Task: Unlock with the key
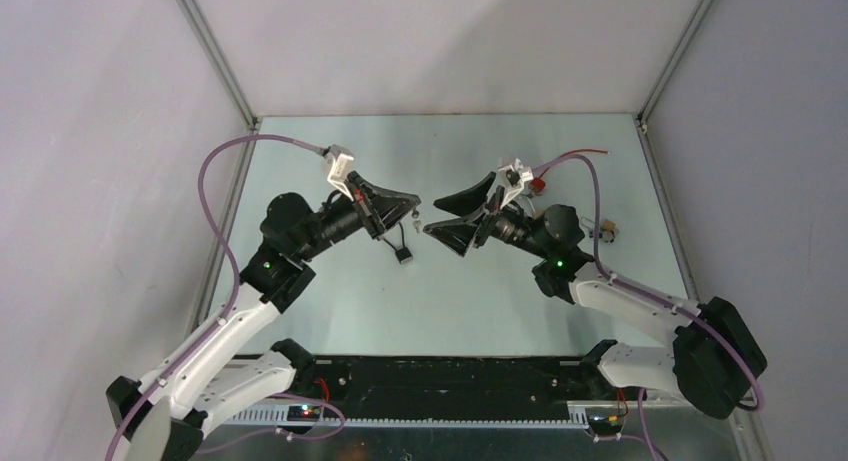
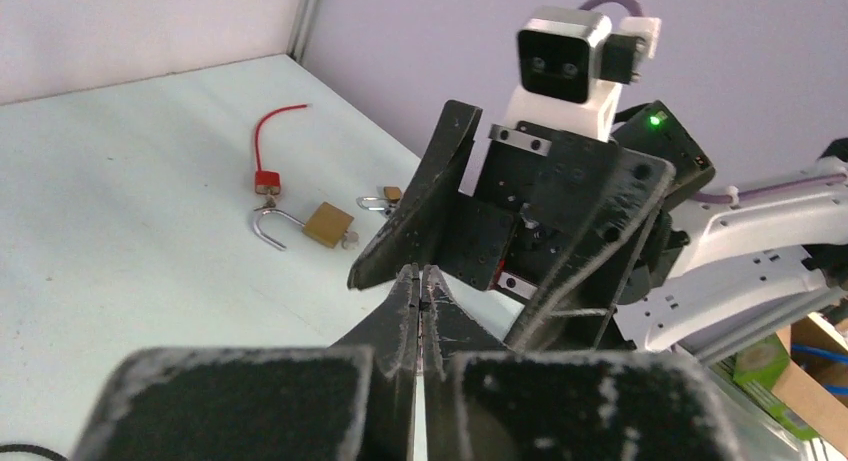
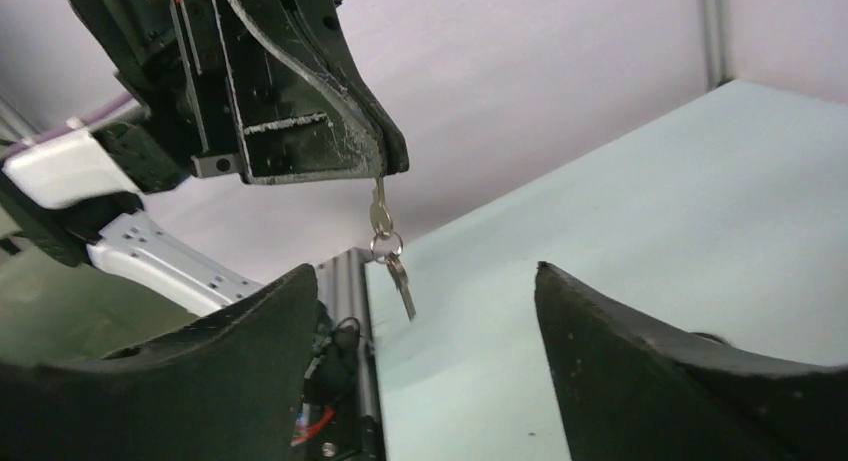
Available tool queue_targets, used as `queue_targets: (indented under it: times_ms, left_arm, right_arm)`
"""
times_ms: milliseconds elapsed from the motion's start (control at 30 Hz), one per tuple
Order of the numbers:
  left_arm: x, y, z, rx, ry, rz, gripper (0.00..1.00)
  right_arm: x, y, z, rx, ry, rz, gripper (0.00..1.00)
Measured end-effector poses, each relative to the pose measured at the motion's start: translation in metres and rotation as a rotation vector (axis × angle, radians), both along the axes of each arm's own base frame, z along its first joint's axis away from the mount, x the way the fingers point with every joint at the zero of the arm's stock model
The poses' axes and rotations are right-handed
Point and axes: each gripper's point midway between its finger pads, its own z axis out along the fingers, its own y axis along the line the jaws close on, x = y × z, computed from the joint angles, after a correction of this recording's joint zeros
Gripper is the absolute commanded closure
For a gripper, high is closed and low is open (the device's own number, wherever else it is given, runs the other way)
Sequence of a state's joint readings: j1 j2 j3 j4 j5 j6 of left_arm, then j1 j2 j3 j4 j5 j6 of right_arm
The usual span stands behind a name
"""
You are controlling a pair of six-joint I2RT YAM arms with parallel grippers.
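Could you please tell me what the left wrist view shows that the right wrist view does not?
Only the left wrist view shows the brass padlock lying on the table, with a red-cabled item beside it. Only the right wrist view shows the keys on a ring, hanging from the shut left end effector. Both views show the table and both end effectors, with the right end effector open.

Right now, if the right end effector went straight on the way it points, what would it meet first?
Probably the keys dangling from the left end effector, seen ahead between the right end effector's open jaws; depth is unclear.
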State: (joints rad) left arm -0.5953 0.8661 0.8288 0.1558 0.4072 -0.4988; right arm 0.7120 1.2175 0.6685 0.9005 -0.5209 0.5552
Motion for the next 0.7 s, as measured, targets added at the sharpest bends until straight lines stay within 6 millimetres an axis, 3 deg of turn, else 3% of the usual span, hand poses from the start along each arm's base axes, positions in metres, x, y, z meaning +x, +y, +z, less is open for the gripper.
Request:
queue_targets:
  times_ms: [33, 100, 300, 467, 700]
  left_arm:
    - [0.001, 0.001, 0.000, -0.001, -0.002, 0.009, 1.00]
    - [0.003, 0.002, 0.001, -0.003, -0.002, 0.024, 1.00]
    - [0.010, 0.006, 0.002, -0.014, 0.008, 0.068, 1.00]
    - [0.013, 0.007, 0.005, -0.065, 0.030, 0.085, 1.00]
    - [0.009, 0.004, 0.019, -0.158, 0.053, 0.063, 1.00]
  right_arm:
    - [0.001, -0.002, 0.000, -0.006, -0.005, -0.009, 0.03]
    - [0.002, -0.005, 0.000, -0.025, -0.026, -0.027, 0.01]
    - [0.007, -0.015, -0.001, -0.045, -0.040, -0.034, 0.01]
    - [0.003, -0.018, 0.016, 0.023, -0.060, -0.002, 0.01]
    - [0.003, -0.011, 0.021, 0.087, -0.003, 0.052, 0.14]
